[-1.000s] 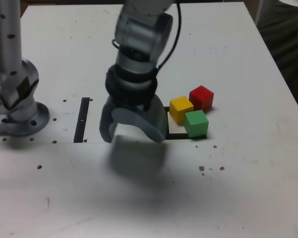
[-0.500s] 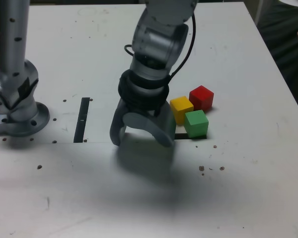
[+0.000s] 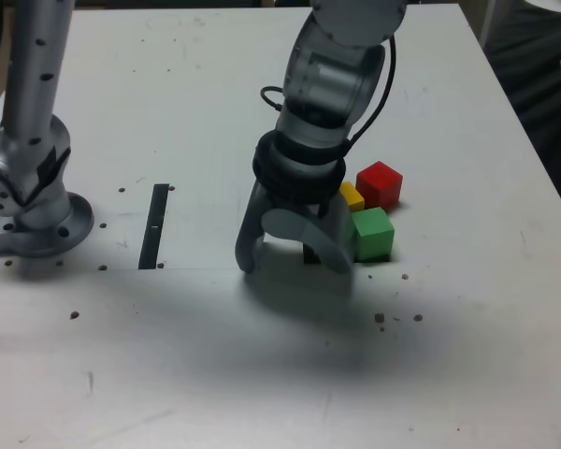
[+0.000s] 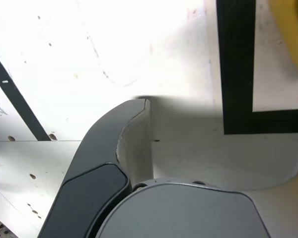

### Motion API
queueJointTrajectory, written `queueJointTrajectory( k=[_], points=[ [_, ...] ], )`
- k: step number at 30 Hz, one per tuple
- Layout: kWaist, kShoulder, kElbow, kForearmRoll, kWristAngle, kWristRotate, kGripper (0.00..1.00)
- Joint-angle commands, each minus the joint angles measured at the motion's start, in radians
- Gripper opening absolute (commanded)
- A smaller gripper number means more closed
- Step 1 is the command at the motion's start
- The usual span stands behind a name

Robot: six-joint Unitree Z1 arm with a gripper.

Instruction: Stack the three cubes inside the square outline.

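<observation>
Gripper point(image 3: 296, 266): one, jaws spread wide, nothing between them, low over the table point(image 3: 196, 374)
Cubes: three, none stacked; yellow point(image 3: 352, 197) partly hidden behind the gripper, green point(image 3: 373, 234) nearer the camera, red point(image 3: 381, 185) at the exterior view's right
Frame point(image 4: 237, 74): one, mostly hidden in the exterior view; the wrist view shows one corner, with yellow over its pale centre
Strip point(image 3: 154, 226): one, well apart from the cubes
Bump risk: a sideways sweep at this height could make the finger by green shove it; whether they touch, I cannot tell
Crowding risk: the cubes sit so close that jaws closing on one could catch or drag its neighbour
Stack risk: a base cube knocked askew would likely leave the pile off-centre or toppling
</observation>
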Motion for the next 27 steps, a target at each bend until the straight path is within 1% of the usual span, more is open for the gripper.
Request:
queueJointTrajectory(
  k=[1, 27],
  points=[
    [0.012, 0.009, -0.011, 0.003, -0.004, 0.009, 1.0],
    [0.138, 0.038, -0.045, -0.007, -0.01, 0.091, 0.99]
  ],
)
